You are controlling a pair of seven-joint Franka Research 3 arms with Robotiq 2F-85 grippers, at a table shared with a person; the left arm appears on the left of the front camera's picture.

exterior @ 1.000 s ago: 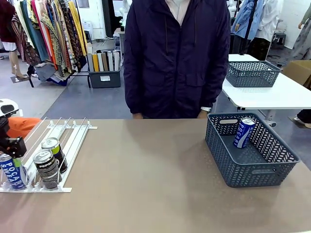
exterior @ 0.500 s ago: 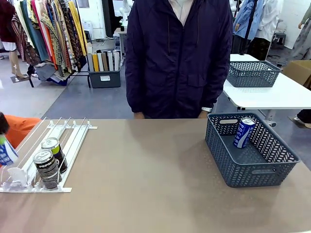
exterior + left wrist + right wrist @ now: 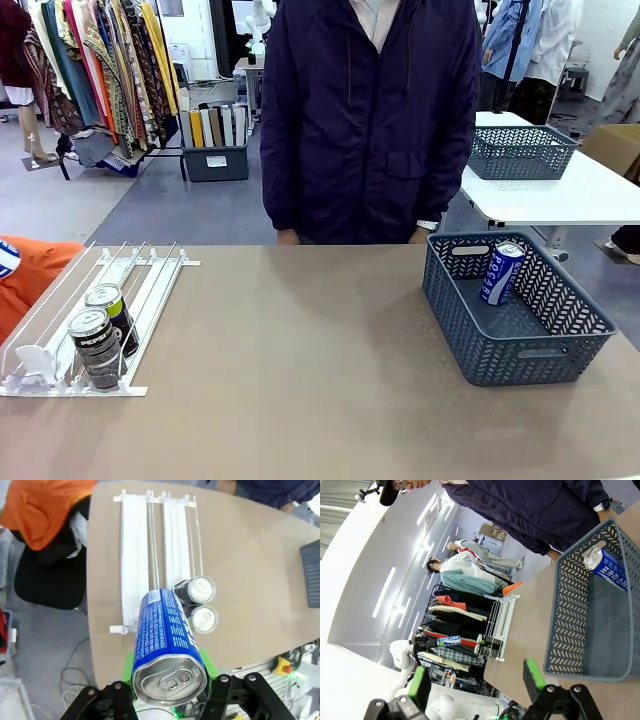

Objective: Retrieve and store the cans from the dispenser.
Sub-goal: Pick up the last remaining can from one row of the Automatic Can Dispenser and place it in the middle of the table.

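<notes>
- My left pincer (image 3: 169, 680) is shut on a blue can (image 3: 165, 630). The green pads press on its two sides near the top, and the silver top faces the camera.
- That can hangs high above the near end of the rack (image 3: 135, 555), clear of the rails.
- At the far left edge of the front view there is a small blue and white bit. I think it is the same can, but too little of it shows to be sure.
- Two black cans (image 3: 100, 335) stand in the rack, one just behind the other, down by the white stops.
- The other blue can (image 3: 501, 272) leans on the back wall of the basket (image 3: 500, 350), far over on the right of the surface (image 3: 300, 380).
- My right pincer (image 3: 476, 680) is wide and holds nothing. It sits near the basket.
- A can like this has thin walls, so I would squeeze just hard enough. Too hard and it will dent.
- The skin is smooth and may slip. The best hold is on the round side, with one pad on each side.
- It looks unopened, so I guess it is full and a bit heavy. I would move it slowly and keep it upright.
- The can I hold goes into the basket next, I think. The two black ones wait.
</notes>
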